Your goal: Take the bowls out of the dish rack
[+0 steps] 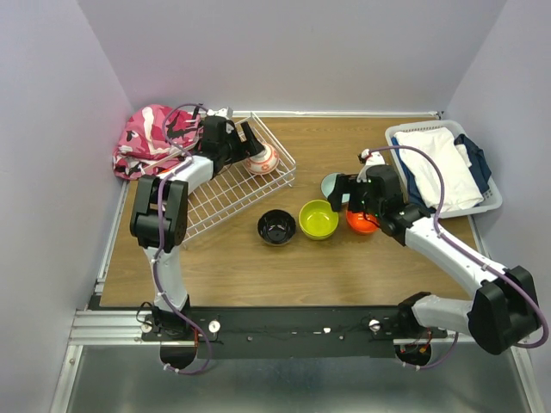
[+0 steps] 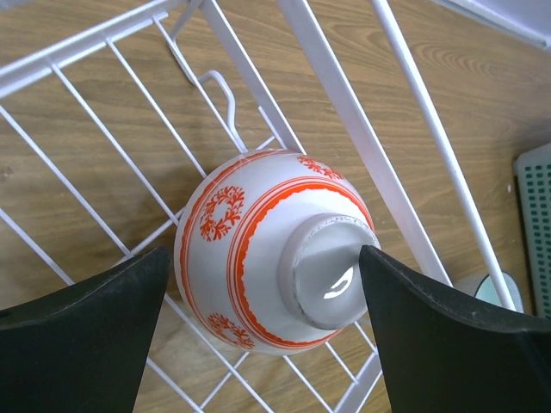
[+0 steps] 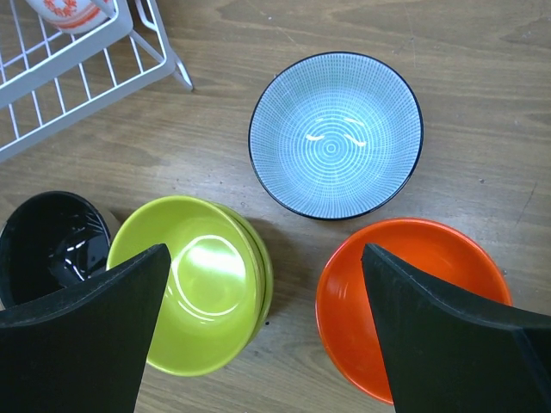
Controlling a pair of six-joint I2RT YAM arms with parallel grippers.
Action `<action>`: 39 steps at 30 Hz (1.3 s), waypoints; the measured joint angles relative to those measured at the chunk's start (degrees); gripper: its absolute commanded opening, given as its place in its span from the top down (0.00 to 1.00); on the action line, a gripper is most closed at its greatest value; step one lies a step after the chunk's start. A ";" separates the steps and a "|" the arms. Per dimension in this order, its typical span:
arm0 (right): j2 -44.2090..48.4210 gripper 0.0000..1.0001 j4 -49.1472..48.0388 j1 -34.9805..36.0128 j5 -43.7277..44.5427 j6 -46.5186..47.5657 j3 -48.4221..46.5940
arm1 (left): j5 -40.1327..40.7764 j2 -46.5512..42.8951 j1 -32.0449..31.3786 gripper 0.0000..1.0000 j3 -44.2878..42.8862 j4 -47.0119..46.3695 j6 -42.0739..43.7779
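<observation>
The white wire dish rack [image 1: 225, 191] stands at the left of the table. One white bowl with red pattern [image 1: 262, 159] lies in its far corner, tipped with its foot up [image 2: 258, 249]. My left gripper [image 1: 252, 143] is open, one finger on each side of that bowl [image 2: 263, 251], right fingertip at the foot ring. On the table are a black-inside bowl [image 1: 276, 226], two stacked lime-green bowls [image 1: 318, 218], an orange bowl [image 1: 362, 223] and a pale teal bowl [image 3: 336, 133]. My right gripper [image 3: 265, 249] is open and empty above the lime-green [image 3: 198, 297] and orange [image 3: 405, 301] bowls.
A pink camouflage cloth [image 1: 146, 138] lies behind the rack at far left. A white plastic basket of clothes [image 1: 443, 168] stands at far right. The rack's corner leg [image 3: 164, 52] is close to the teal bowl. Walls enclose three sides.
</observation>
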State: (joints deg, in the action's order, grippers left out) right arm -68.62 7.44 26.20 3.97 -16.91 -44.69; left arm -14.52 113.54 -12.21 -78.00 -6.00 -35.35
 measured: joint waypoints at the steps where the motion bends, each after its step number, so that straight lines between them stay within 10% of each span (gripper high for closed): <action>1: -0.31 0.00 0.07 0.00 -0.02 0.04 -0.04 | -0.79 0.50 0.15 0.01 -1.05 0.74 1.01; 39: -1.95 0.00 2.51 0.00 -3.04 -1.03 -0.92 | -20.90 5.11 0.50 0.01 -7.34 11.91 2.32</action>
State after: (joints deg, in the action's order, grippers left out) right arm -70.57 9.96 26.20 0.93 -17.93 -45.60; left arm -35.42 118.65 -11.70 -85.34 5.91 -33.04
